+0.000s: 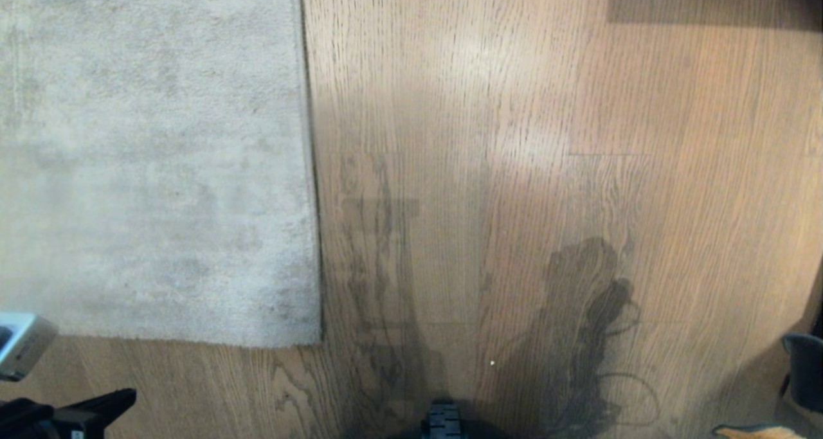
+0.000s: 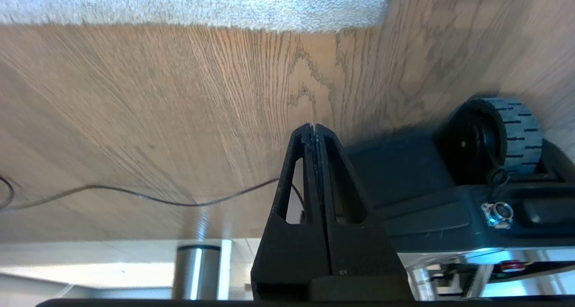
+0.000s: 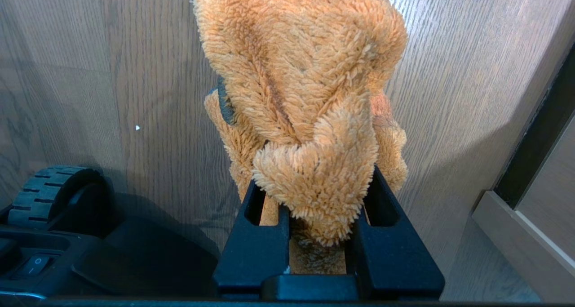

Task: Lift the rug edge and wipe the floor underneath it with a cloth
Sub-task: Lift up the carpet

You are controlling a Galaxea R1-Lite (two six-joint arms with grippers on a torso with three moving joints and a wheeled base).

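Observation:
The pale grey rug [image 1: 154,156] lies flat on the brown wood floor [image 1: 514,137]. Its rug edge [image 1: 313,169] runs straight away from me, and a near border meets it at a corner. My left gripper [image 1: 125,397] hovers low at the bottom left, short of that near border, shut with nothing in it. In the left wrist view its tips [image 2: 313,127] point over bare floor [image 2: 157,95] toward the rug edge [image 2: 179,24]. My right gripper [image 3: 314,194] is shut on the fuzzy orange cloth [image 3: 305,86], whose tip shows at the bottom right [image 1: 759,432].
My base's front wheel [image 2: 512,131] sits between the left gripper and the right one. A thin black cable [image 2: 134,195] trails over the floor behind the left gripper. A pale baseboard or furniture edge [image 3: 525,235] runs along the right.

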